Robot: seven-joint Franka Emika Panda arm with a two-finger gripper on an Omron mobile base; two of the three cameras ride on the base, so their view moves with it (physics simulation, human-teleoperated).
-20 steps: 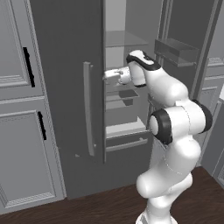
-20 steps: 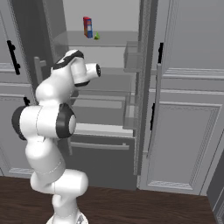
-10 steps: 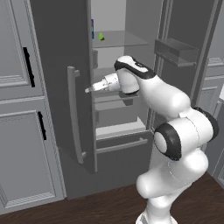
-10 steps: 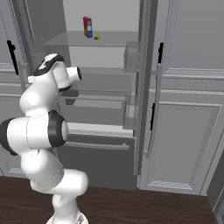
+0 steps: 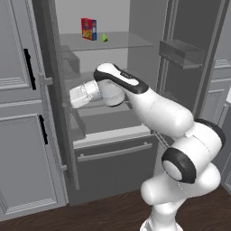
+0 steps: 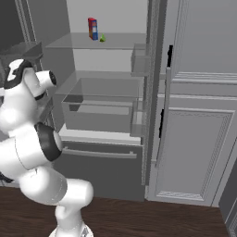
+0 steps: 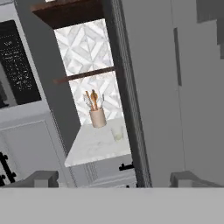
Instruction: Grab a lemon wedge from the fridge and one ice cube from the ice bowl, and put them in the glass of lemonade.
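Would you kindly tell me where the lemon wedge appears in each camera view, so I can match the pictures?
Left base view: the lemon wedge lies on the upper glass shelf of the open fridge, top centre, just right of the red carton.
Right base view: on the same shelf, upper left of centre, again just right of the carton.
Hand view: not in this picture.
Shared landmark: the red carton.

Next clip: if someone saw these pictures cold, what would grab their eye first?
Probably the fridge standing wide open, with the red and yellow carton and the tiny lemon wedge beside it on the top glass shelf. Next, the white arm bent across the opening in the left base view, below that shelf. In the hand view, the open claw looks past a dark panel at a pale counter with a utensil crock and the glass of lemonade.
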